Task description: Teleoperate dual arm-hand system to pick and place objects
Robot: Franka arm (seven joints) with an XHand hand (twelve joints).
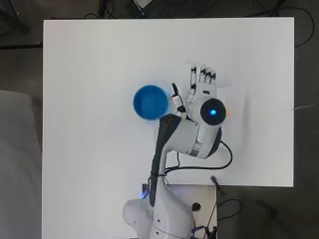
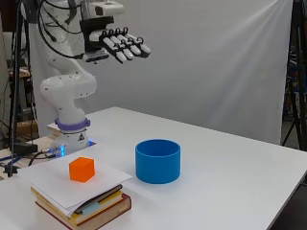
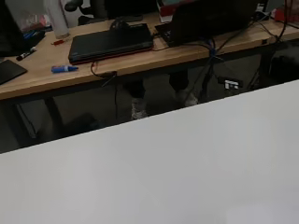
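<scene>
**Hand high and empty, block waiting on the books**

While the hand (image 2: 120,45) hangs high in the upper left of the side view, its fingers are stretched out straight and apart, holding nothing. Seen from overhead, the hand (image 1: 202,84) sits right of centre, with the arm below it covering most of what lies underneath.

Low in the side view, left of centre, an orange block (image 2: 81,169) rests on a sheet of white paper (image 2: 103,178) laid over a stack of books (image 2: 88,207). From overhead only a sliver of orange (image 1: 229,112) peeks out at the right edge of the arm, so the block seems to lie almost straight below the wrist. Just right of the stack in the side view stands a blue cup (image 2: 158,161), open end up, apart from the books and seemingly empty; overhead it shows as a blue ring (image 1: 150,102) left of the hand. All of it stands on the white table (image 2: 230,163). The wrist view shows only bare tabletop and the room beyond.

My reading is that the pick has not yet begun: this looks like the approach. The next move would call for lowering the hand onto the block, closing the fingers round it, then carrying it to the cup, which is probably the target. Since the paper lies on uneven books, the block could slide if nudged sideways.
</scene>
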